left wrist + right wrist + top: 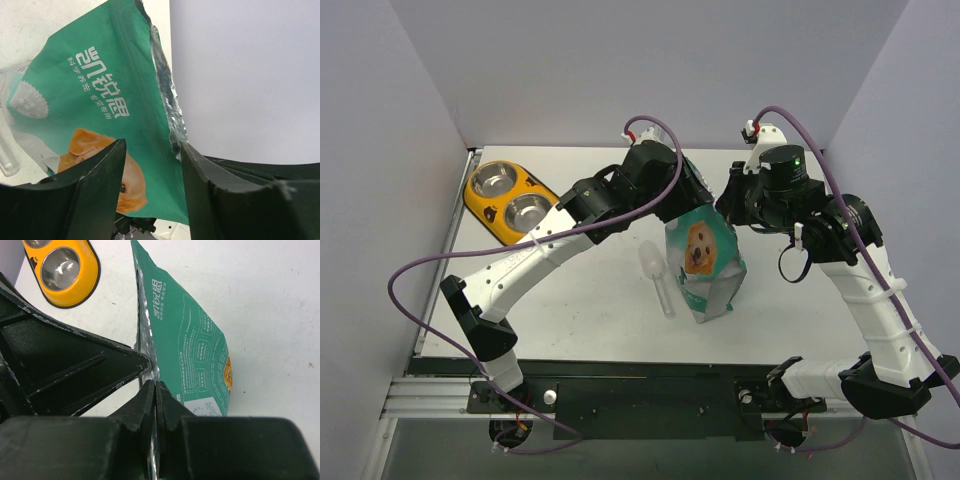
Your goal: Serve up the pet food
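You see the pet food pouch standing upright near the middle of the desk, teal and white with a golden retriever face on its front. Its top is torn open, and silver foil lining shows along the ragged edge. The kibble stays hidden inside.

the left arm and right arm had white link shells between chunky black joint housings. a purple cable looped out at 9 o'clock of the left arm. a second purple cable arched over the right wrist at 12 o'clock. a green light glowed on the right wrist's round black motor. the left gripper and right gripper had matte black, angular fingers with scuffed whitish edges.
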`<control>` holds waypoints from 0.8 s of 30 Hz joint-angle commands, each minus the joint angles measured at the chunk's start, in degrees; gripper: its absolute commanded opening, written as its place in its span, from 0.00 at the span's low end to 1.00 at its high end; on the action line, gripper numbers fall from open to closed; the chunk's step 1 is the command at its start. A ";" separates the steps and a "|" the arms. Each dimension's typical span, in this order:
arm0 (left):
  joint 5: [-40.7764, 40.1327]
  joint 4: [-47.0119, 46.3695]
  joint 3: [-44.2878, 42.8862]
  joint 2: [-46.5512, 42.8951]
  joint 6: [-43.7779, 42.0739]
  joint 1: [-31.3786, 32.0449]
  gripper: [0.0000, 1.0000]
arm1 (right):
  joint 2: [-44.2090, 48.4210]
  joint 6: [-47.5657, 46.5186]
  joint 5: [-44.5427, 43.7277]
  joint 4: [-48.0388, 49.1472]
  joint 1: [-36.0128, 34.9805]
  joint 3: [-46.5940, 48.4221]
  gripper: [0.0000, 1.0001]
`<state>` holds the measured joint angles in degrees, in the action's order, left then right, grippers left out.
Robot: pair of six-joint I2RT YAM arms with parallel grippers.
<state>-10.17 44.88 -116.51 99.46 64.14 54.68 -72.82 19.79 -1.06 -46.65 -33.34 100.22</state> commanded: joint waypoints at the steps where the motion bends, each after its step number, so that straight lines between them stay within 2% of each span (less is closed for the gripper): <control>1: -1.34 -0.06 -1.71 -1.81 0.02 -0.27 0.55 | 1.01 -0.63 -1.14 0.25 0.21 -0.47 0.00; 10: -0.90 -0.76 -0.30 -2.08 0.81 -0.45 0.38 | 1.18 -0.63 -0.52 0.25 0.21 -0.82 0.00; 15: -0.02 -4.53 2.94 -3.22 0.72 -0.88 0.21 | 1.62 -1.51 3.08 0.42 0.21 -2.13 0.00; 18: 0.59 -5.86 4.18 -3.57 0.81 -0.97 0.17 | 1.89 -1.60 3.61 0.34 0.30 -2.49 0.00; 21: 0.86 -7.96 5.50 -4.18 0.64 -0.97 0.14 | 1.98 -1.95 4.57 0.42 0.30 -2.49 0.06; 24: 1.21 -10.16 6.91 -4.98 0.64 -0.97 0.04 | 1.71 -1.95 4.93 0.60 0.30 -2.32 0.08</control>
<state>-8.95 39.75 -111.22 97.10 65.36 54.24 -72.49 18.74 2.09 -45.98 -33.34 98.10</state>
